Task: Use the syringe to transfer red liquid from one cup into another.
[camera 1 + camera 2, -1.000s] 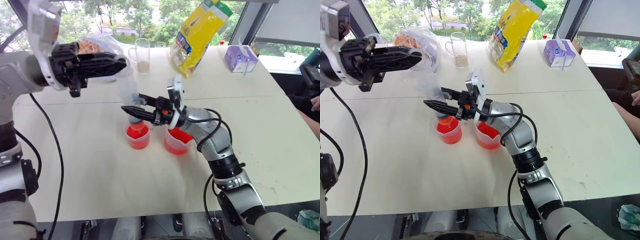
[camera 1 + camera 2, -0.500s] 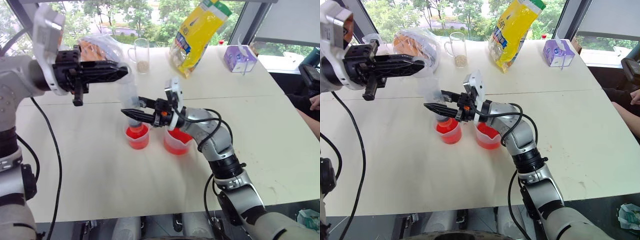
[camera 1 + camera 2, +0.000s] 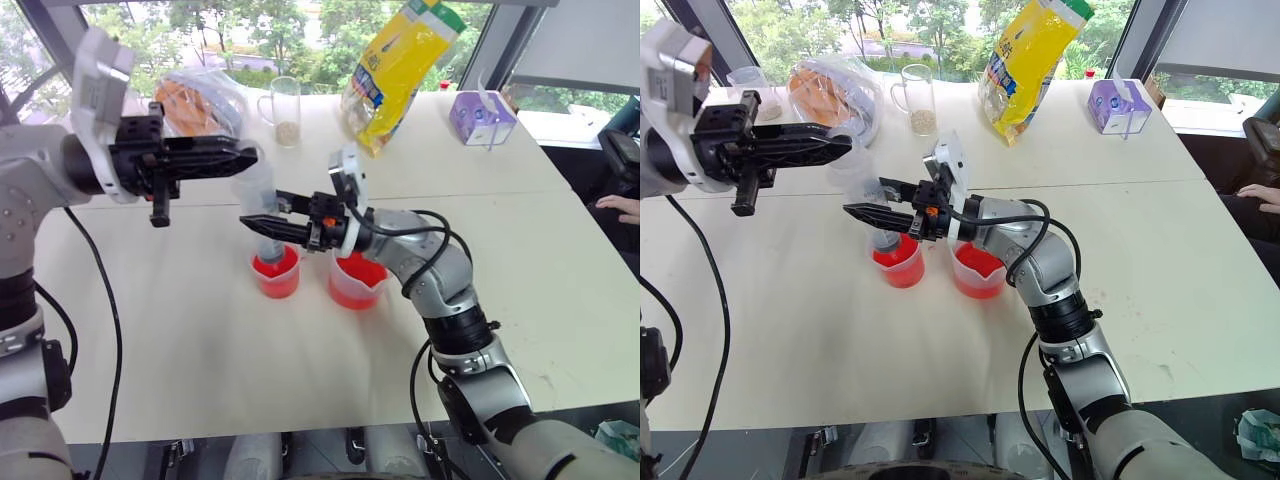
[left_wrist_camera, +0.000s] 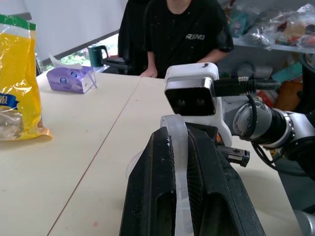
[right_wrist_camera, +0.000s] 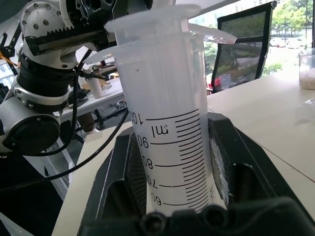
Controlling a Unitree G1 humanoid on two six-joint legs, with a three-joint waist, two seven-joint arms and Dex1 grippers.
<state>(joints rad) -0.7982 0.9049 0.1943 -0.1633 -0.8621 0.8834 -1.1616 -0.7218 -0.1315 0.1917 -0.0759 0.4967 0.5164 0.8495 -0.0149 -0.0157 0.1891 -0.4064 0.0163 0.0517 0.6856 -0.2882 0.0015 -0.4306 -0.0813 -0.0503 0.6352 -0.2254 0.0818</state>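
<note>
The syringe point(image 3: 258, 192) stands upright with its tip down in the narrower cup point(image 3: 275, 274), which holds red liquid point(image 3: 275, 266). My right gripper point(image 3: 250, 222) reaches in from the right and is shut on the graduated barrel point(image 5: 167, 128). My left gripper point(image 3: 250, 157) comes in level from the left, above it, and is shut on the plunger's top point(image 4: 176, 147). The plunger's flange sits just above the barrel's flange. The wider cup point(image 3: 357, 282), also with red liquid in it, stands just right of the narrower one, under my right wrist.
At the table's back are a yellow bag point(image 3: 400, 65), a glass mug point(image 3: 284, 108), a purple tissue box point(image 3: 478, 115) and a clear bag of orange food point(image 3: 195, 95). A person's hand point(image 3: 622, 206) shows at the right edge. A person point(image 4: 182, 29) sits beyond the table.
My left gripper has sunk a little toward the barrel's top, taking the plunger down with it. The right gripper and both cups have stayed in place.
</note>
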